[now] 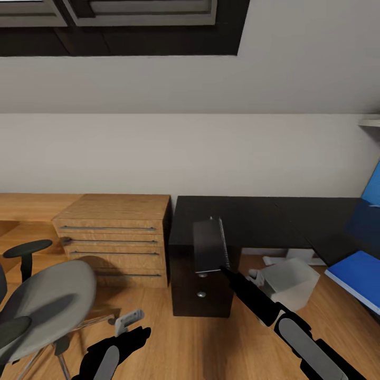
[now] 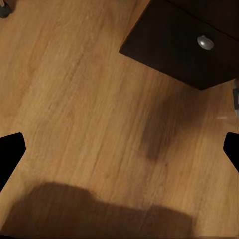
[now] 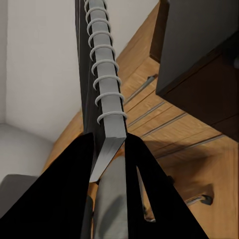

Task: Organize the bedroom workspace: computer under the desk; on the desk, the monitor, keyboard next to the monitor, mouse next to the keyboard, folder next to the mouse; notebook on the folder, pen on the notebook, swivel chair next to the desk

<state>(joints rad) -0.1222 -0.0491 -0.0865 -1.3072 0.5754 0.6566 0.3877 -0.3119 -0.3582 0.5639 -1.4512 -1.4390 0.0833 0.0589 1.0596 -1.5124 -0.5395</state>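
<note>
My right gripper [image 1: 221, 268] is shut on the lower edge of a grey spiral-bound notebook [image 1: 209, 245], which it holds upright over the left end of the black desk [image 1: 274, 216]. Up close, the wire rings of the notebook [image 3: 102, 74] rise from between the fingers [image 3: 64, 189]. My left gripper [image 1: 132, 338] hangs low over the wooden floor, open and holding nothing, with its fingertips [image 2: 10, 152] far apart. The grey swivel chair [image 1: 45, 303] stands at the lower left. A blue flat folder-like thing [image 1: 359, 277] lies at the right, on the desk's near part. A pale computer case [image 1: 290, 279] sits under the desk.
A wooden drawer cabinet [image 1: 113, 237] stands against the wall left of the desk. The desk's dark drawer unit [image 1: 200, 290] with round knobs faces me, also seen from the left wrist [image 2: 199, 45]. A bright blue panel [image 1: 373, 184] shows at the right edge.
</note>
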